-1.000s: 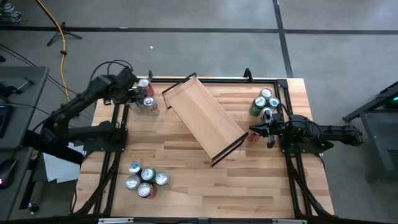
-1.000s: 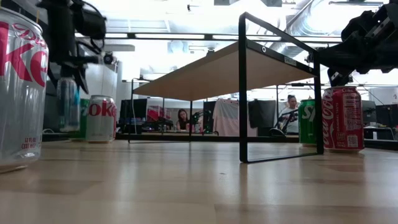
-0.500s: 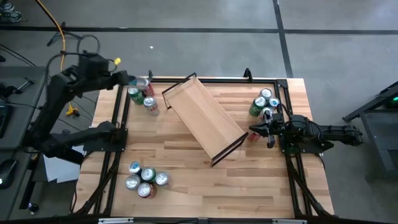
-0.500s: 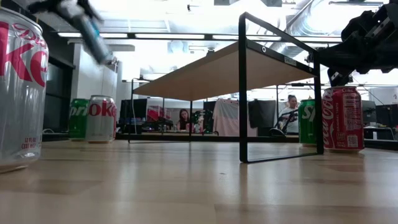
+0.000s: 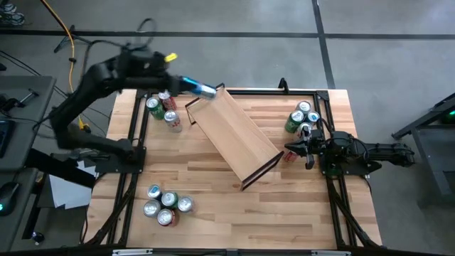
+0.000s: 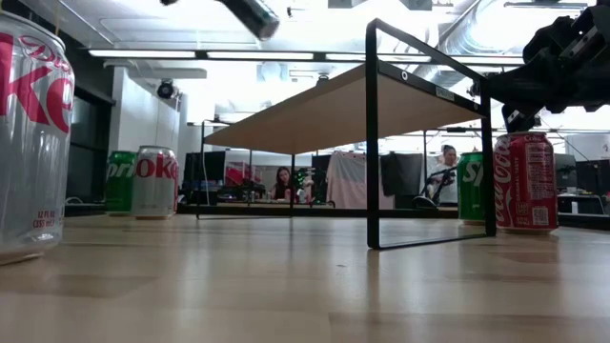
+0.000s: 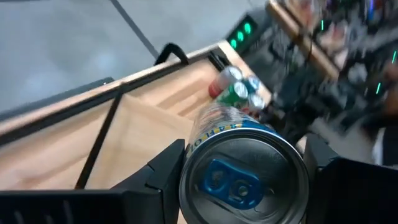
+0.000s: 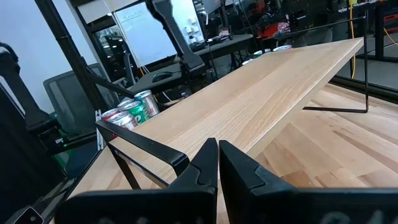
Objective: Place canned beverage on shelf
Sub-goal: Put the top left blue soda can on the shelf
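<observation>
The left tool (image 7: 242,180) grips a silver can (image 5: 195,87) lying sideways, raised above the shelf's (image 5: 234,135) far left corner. The shelf sits diagonally mid-tabletop (image 5: 213,206). The right tool (image 5: 290,149), fingers pressed together and empty, waits beside the shelf's right end.

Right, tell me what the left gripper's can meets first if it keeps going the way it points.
Probably the shelf: the left gripper points its can toward the plank's near end, though height is unclear.
</observation>
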